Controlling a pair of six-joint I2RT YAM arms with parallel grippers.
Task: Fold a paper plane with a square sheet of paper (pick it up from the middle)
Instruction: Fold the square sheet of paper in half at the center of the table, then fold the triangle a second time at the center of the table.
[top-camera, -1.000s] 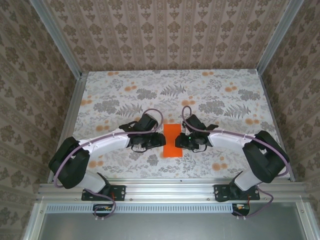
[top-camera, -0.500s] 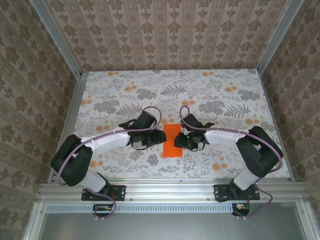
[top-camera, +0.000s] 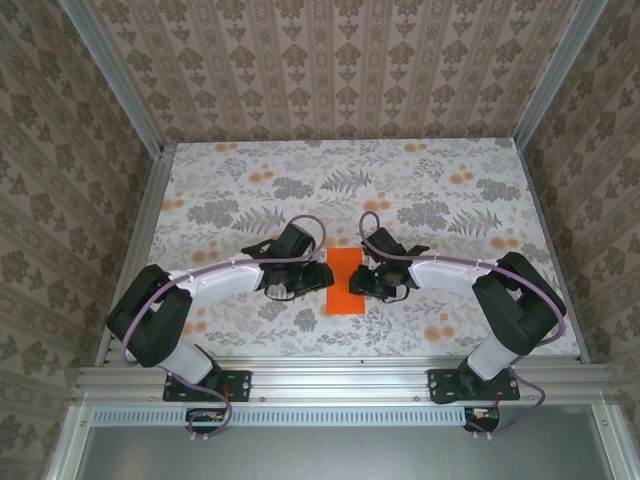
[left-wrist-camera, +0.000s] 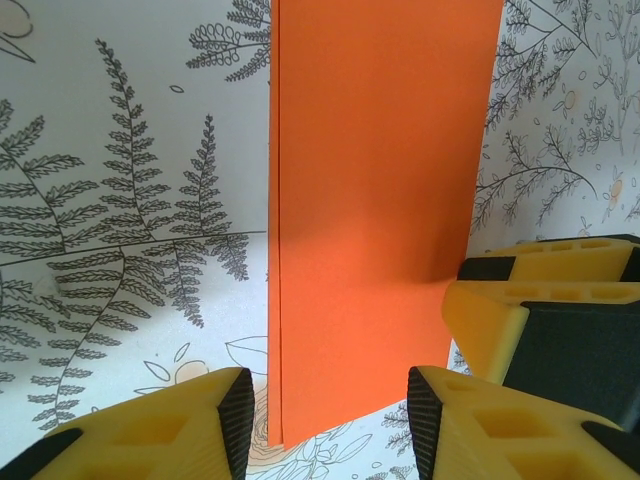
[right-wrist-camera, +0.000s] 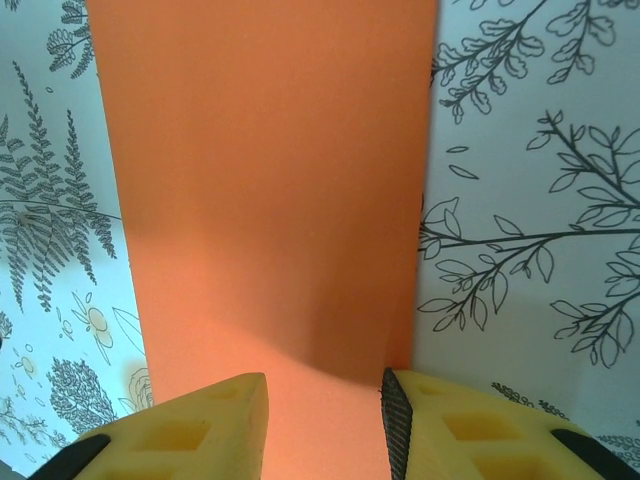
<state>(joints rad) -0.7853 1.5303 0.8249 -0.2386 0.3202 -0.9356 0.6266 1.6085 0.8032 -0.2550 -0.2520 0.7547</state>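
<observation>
Orange sheet of paper (top-camera: 345, 280), folded to narrow rectangle, flat on surface (top-camera: 450, 200) between arms. Left end effector (top-camera: 320, 280) and right end effector (top-camera: 362, 283) flank long edges. Both spread, pinching nothing, probably steadying sheet for next crease.

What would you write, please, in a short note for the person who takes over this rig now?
Left hand: open, low over the orange paper, gripping nothing.
Right hand: open, low over it from the other side, gripping nothing.
Paper: flat on the floral table, between the hands.
Done: apparently one fold, into a narrow rectangle.
Left: the remaining plane folds.
</observation>
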